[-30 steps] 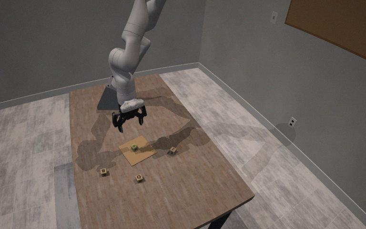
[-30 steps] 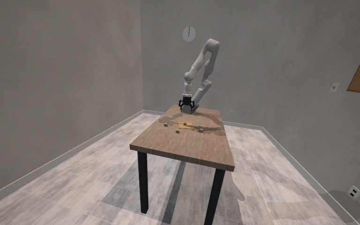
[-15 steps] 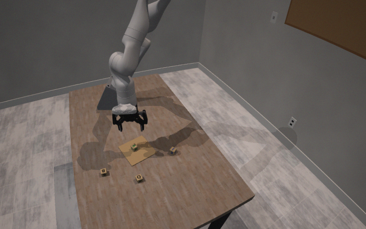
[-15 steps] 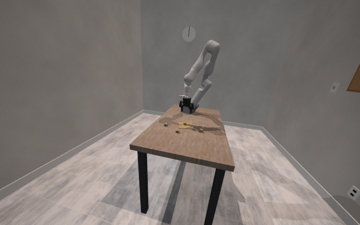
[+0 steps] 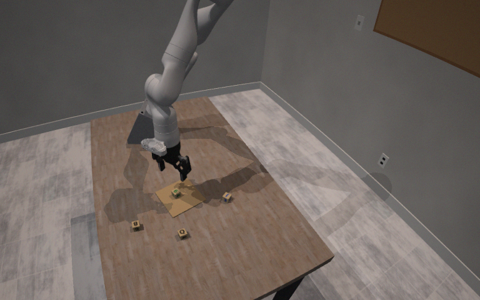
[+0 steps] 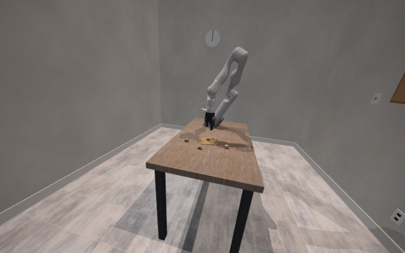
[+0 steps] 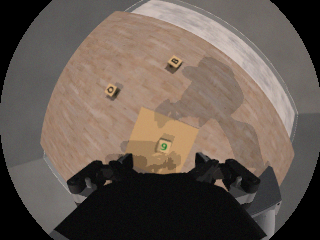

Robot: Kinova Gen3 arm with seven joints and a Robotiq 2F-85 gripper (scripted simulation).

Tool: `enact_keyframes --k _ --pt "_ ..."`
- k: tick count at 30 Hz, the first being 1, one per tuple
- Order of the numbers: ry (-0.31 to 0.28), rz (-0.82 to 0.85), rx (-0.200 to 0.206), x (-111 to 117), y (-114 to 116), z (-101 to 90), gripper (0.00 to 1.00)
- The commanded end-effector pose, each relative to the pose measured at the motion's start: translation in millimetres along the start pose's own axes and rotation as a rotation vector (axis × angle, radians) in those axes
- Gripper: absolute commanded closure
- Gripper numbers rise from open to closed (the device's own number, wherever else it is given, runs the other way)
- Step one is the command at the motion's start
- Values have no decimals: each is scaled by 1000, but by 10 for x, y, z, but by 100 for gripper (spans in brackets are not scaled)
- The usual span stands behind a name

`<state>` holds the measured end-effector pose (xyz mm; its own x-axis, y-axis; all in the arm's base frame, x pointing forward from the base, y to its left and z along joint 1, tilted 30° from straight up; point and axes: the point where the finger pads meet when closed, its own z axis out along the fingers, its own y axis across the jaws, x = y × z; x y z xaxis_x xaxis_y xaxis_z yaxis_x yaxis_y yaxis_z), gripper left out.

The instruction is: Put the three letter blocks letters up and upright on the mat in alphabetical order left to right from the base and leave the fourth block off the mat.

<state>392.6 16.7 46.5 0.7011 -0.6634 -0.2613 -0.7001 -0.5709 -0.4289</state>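
one gripper (image 5: 172,173) (image 6: 209,127) (image 7: 164,160), fingers wide open, empty: i should straddle the green-marked block (image 5: 175,193) (image 6: 208,139) (image 7: 164,146) squarely and lift without dragging the mat (image 5: 177,208) (image 6: 205,143) (image 7: 150,120).

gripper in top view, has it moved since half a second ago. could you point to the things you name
Yes, the gripper (image 5: 172,174) (image 6: 208,128) (image 7: 164,160) has turned, bringing one of its fingers nearer the mat (image 5: 184,205) (image 6: 209,143) (image 7: 185,135), down the picture.
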Motion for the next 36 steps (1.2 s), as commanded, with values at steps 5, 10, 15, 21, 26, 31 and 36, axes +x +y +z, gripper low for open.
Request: enact_keyframes --k 5,10,15,21,26,31,36 --pt "-1 169 -8 -20 2 85 0" --pt "2 227 -8 -14 4 101 0" --pt "5 280 -9 -8 6 115 0" --pt "6 292 -9 -7 7 119 0" --pt "6 292 -9 -7 7 119 38" --pt "6 292 -9 -7 7 119 38" --pt "6 292 -9 -7 7 119 38"
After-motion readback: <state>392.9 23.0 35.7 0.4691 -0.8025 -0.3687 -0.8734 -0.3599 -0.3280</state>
